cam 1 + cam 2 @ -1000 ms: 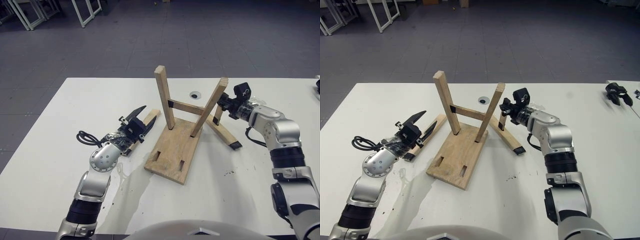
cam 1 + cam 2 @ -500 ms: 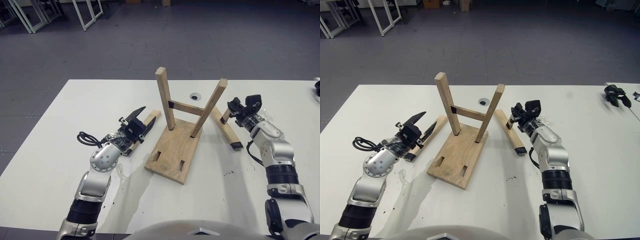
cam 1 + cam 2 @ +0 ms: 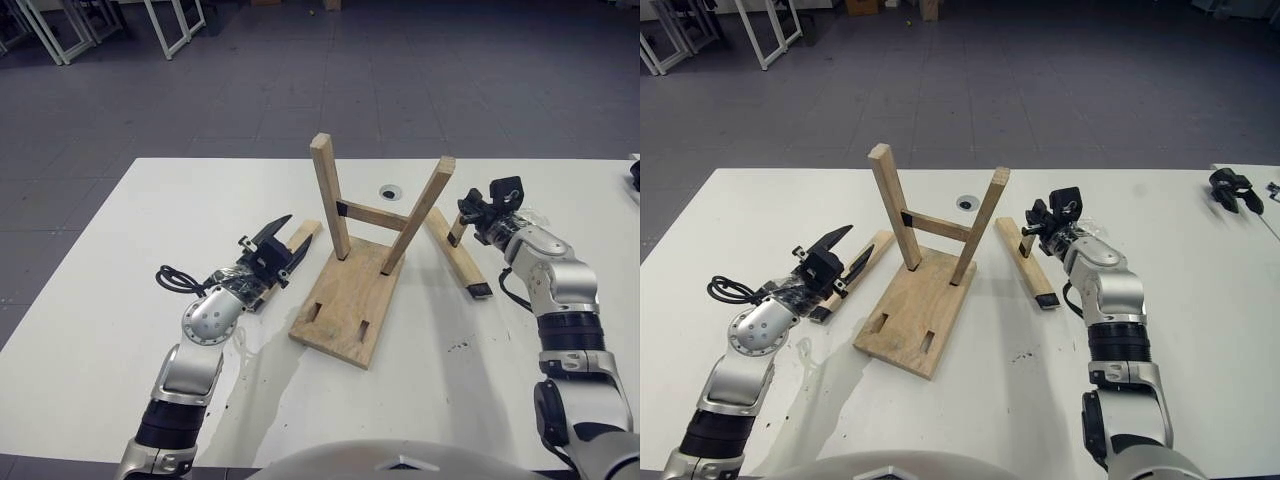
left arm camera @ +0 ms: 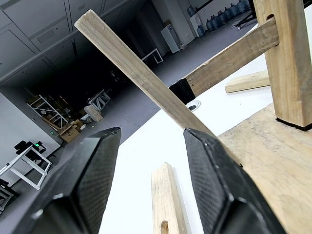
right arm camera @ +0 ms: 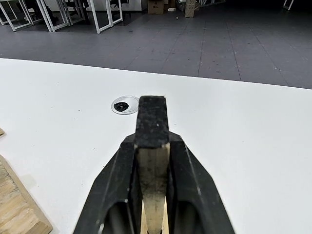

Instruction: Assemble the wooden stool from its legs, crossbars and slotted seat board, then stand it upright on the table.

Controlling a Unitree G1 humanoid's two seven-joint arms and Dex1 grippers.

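**Operator:** What has changed at the right claw [image 3: 480, 214]?

**Technician:** It has drawn back from the two seated legs [image 3: 328, 195] toward the robot's right, clenched on a short crossbar [image 5: 152, 161]. The loose leg [image 3: 455, 255] lying just inward of that claw has shifted with it. The crossbar is therefore probably pegged into that leg, though the joint is too small to confirm. Judgement: the second leg pair is being handled as one unit and is not yet fitted.

**Operator:** Where are the other parts?

**Technician:** The seat board [image 3: 345, 300] lies flat on the surface [image 3: 120, 260], farther inward of the right claw, with two empty slots [image 3: 315, 310] at its near end. The left claw [image 3: 283, 238] rests spread open, gripping nothing. Another loose leg [image 4: 165, 204] lies below its fingers, just beside the board.

**Operator:** Any obstructions?

**Technician:** The nearer seated leg leans toward the right claw and, with the joining bar [image 3: 372, 213], crowds the likely path to the empty slots. A cable port [image 3: 391, 190] sits beyond them. A black cable [image 3: 170, 277] trails behind the left claw.
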